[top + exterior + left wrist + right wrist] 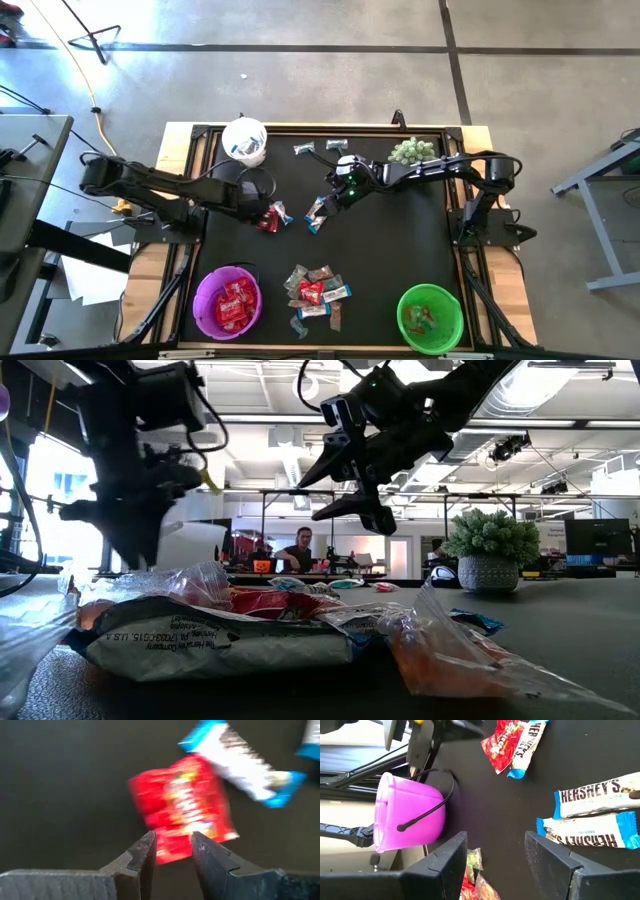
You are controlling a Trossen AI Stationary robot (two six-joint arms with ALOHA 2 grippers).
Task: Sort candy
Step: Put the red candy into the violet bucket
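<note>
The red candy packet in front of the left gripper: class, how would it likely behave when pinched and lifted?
The red candy packet looks like thin glossy film, so it probably crumples and may slip. It seems light, likely dangling limp from the left gripper. Lying flat, it shouldn't roll.

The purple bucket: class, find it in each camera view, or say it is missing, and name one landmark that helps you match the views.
High view: purple bucket at the table's near left corner, red packets inside.
Low view: just a sliver of it at the left edge.
Left wrist view: not in it.
Right wrist view: the bucket shows beyond the open right gripper.
Shared landmark: the red packet beside a blue-and-white bar.
</note>
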